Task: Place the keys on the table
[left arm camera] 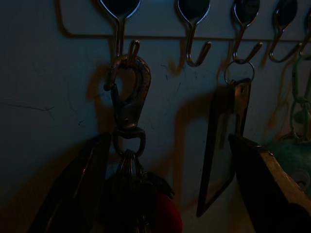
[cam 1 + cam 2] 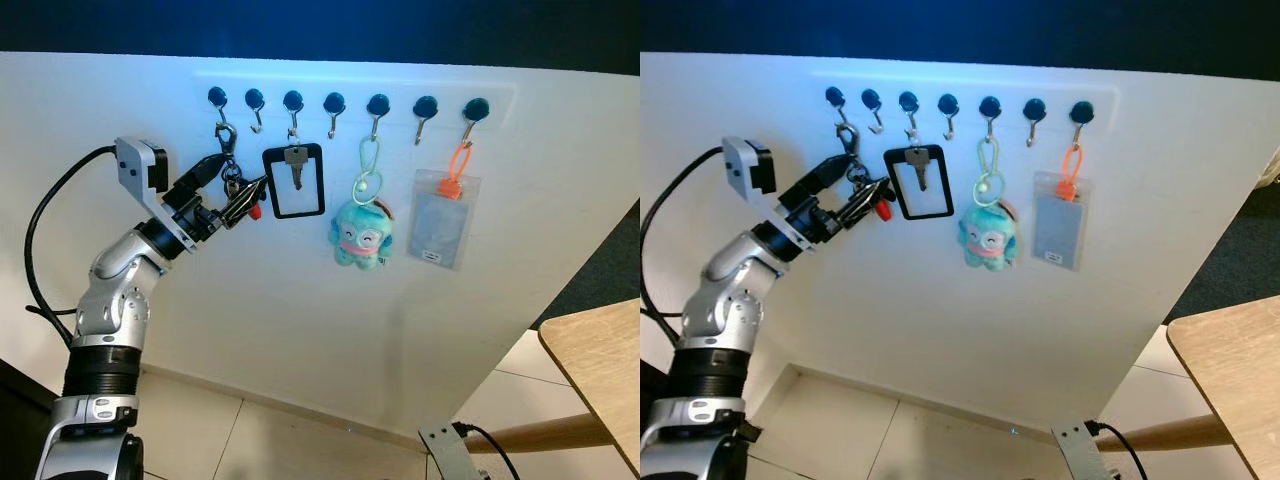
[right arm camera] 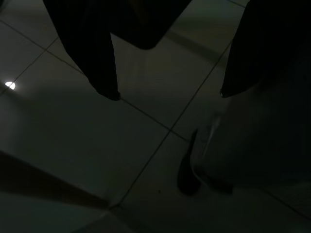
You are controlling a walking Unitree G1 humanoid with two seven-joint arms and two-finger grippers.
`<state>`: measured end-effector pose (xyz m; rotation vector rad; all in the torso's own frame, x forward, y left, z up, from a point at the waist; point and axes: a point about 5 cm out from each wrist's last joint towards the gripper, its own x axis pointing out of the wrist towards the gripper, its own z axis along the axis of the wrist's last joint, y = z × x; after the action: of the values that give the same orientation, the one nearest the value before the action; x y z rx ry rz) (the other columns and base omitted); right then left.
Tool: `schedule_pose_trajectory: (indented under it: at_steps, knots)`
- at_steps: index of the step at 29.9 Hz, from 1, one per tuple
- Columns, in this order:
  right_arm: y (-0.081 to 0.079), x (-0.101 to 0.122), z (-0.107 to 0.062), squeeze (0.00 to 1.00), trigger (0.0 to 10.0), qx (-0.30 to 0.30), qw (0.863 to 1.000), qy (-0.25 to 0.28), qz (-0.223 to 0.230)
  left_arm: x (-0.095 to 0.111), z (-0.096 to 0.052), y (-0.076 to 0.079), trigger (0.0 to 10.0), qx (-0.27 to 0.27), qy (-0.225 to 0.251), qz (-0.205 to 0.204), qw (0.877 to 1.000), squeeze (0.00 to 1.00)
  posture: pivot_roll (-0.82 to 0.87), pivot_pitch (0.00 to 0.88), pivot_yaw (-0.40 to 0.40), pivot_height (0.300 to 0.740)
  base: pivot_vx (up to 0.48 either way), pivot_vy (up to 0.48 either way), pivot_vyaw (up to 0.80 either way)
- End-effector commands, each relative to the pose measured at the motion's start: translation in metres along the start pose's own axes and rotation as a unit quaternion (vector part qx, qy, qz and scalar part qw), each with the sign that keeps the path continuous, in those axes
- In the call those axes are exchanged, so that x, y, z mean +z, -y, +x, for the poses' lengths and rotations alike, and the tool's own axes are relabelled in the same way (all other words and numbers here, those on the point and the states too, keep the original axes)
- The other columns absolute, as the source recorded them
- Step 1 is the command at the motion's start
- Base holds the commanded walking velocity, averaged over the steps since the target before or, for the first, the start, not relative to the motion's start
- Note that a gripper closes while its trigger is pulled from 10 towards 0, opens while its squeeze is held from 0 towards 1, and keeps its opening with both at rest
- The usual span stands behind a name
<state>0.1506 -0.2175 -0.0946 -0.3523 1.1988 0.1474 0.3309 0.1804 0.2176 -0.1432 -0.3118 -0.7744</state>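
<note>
The left gripper (image 2: 232,190) is raised to the white wall (image 2: 300,320), with its two black fingers held apart on either side of the keys (image 2: 235,190). No closed grip on the bunch can be confirmed from the left wrist view. The keys are suspended by a metal snap clip (image 1: 127,99) from the leftmost hook (image 2: 217,100) of a row of dark-capped hooks; a red tag (image 2: 254,211) is seen at the bottom of the bunch. Just beside the keys, a black frame (image 2: 294,181) with a single key (image 2: 294,165) is hung from the third hook. Further right, a blue plush toy (image 2: 360,236) is hung on a pale green loop, followed by a clear card holder (image 2: 444,217) on an orange strap. At the far right, the corner of a wooden table (image 2: 600,360) is seen, well apart from the keys. The right gripper (image 3: 165,94) is pointed at the tiled floor (image 3: 97,145), its fingers apart and holding nothing.
</note>
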Motion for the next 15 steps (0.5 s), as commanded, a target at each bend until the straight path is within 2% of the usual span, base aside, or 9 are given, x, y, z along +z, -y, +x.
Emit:
schedule_pose_trajectory:
  at_steps: [1,3,15]
  knots:
    - [-0.0032,-0.0082,-0.0002,0.00,10.0,0.007,1.000,-0.008,-0.001,-0.0001,0.0052,-0.0002,2.4,0.006,-0.002,-0.004,1.000,0.00,-0.10,0.044,0.082,0.740,0.000,0.000,0.00]
    - [-0.0026,-0.0109,-0.0005,0.00,10.0,0.007,1.000,-0.009,0.000,0.0008,0.0070,0.0009,0.1,0.002,0.003,-0.005,1.000,0.00,-0.10,0.044,0.082,0.740,0.000,0.000,0.00]
    - [-0.0021,-0.0147,-0.0008,0.00,10.0,0.005,1.000,-0.011,0.000,0.0017,0.0143,0.0052,0.0,-0.008,0.006,-0.005,1.000,0.00,-0.10,0.046,0.083,0.740,0.000,0.000,0.00]
